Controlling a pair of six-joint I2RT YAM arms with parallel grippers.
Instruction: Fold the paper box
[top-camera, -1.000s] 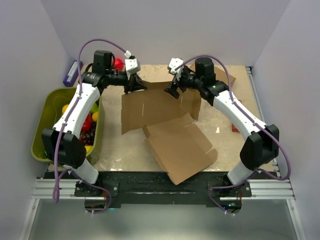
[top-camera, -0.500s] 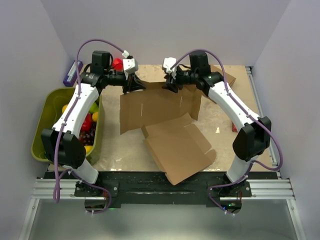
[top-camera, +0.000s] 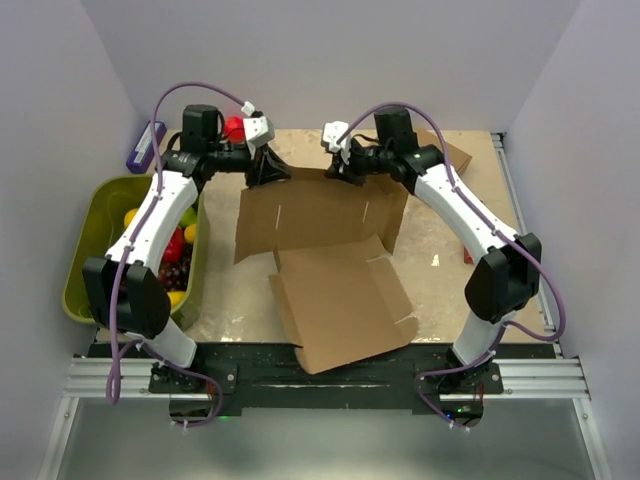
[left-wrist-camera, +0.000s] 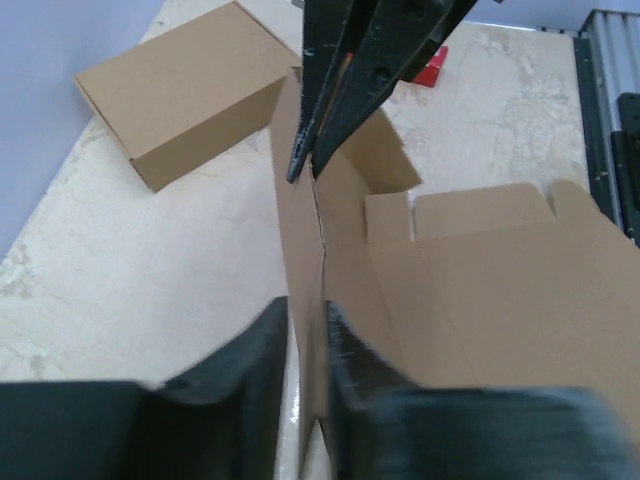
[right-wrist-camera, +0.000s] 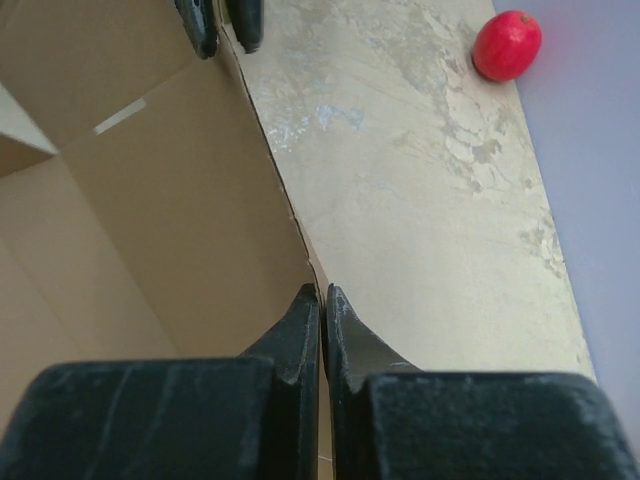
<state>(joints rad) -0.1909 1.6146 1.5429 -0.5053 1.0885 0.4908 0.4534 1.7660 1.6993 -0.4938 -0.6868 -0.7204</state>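
The paper box (top-camera: 310, 215) is a brown creased die-cut sheet. Its back wall stands up at the far side and a big panel (top-camera: 340, 300) lies toward me. My left gripper (top-camera: 268, 170) is slightly open around the top edge of that wall near its left end. In the left wrist view the fingers (left-wrist-camera: 307, 305) straddle the cardboard (left-wrist-camera: 500, 290). My right gripper (top-camera: 335, 170) is shut on the same edge further right. In the right wrist view its tips (right-wrist-camera: 322, 292) press together on the cardboard (right-wrist-camera: 150, 180), and the left gripper (right-wrist-camera: 225, 40) shows further along the edge.
A second, fully formed brown carton (left-wrist-camera: 180, 90) sits at the far right behind the right arm (top-camera: 445, 150). A green bin (top-camera: 100, 200) of fruit stands at the left. A red fruit (right-wrist-camera: 507, 45) lies at the far wall. A small red item (top-camera: 470, 255) lies at the right.
The right gripper moved left along the wall's top edge and closed on it. The box's lying panel slid left and toward me. The left arm stayed in place.
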